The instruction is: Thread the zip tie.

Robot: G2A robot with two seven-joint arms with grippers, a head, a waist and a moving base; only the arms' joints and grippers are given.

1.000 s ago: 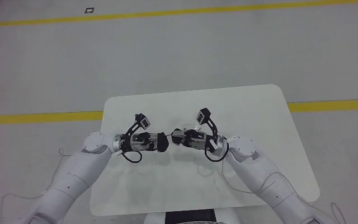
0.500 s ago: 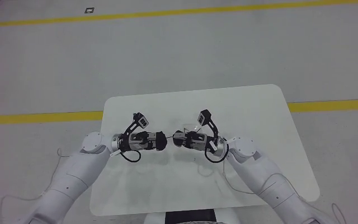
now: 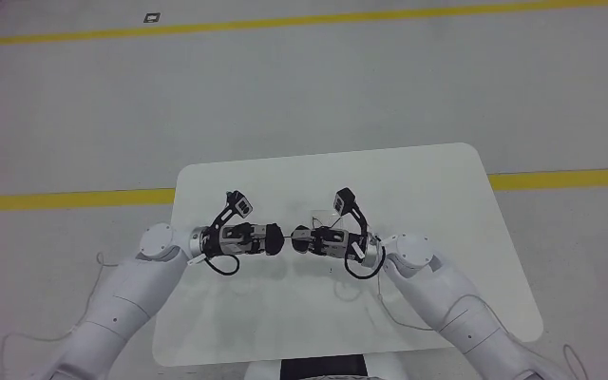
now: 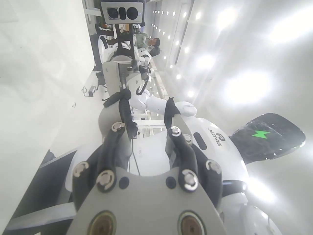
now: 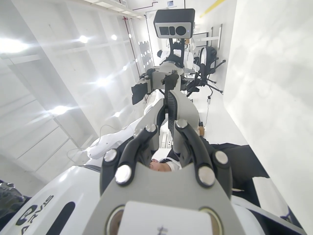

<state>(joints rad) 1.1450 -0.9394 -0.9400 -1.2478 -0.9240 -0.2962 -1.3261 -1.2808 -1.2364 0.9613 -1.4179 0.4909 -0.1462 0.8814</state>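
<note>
Two grippers are held tip to tip above single white table [image 3: 437, 190], near its middle. Left gripper [image 3: 272, 238] is seen with both fingers [image 4: 171, 113] spread apart, nothing clamped. Right gripper [image 3: 298, 237] is seen with fingers pressed together, apparently on one zip tie [image 4: 135, 156]. Thin dark strap is drawn out from right gripper's tips into gap between left gripper's fingers and is carried clear of tabletop, between both grippers. Two yellow floor lines [image 3: 285, 21] are seen beyond table.
</note>
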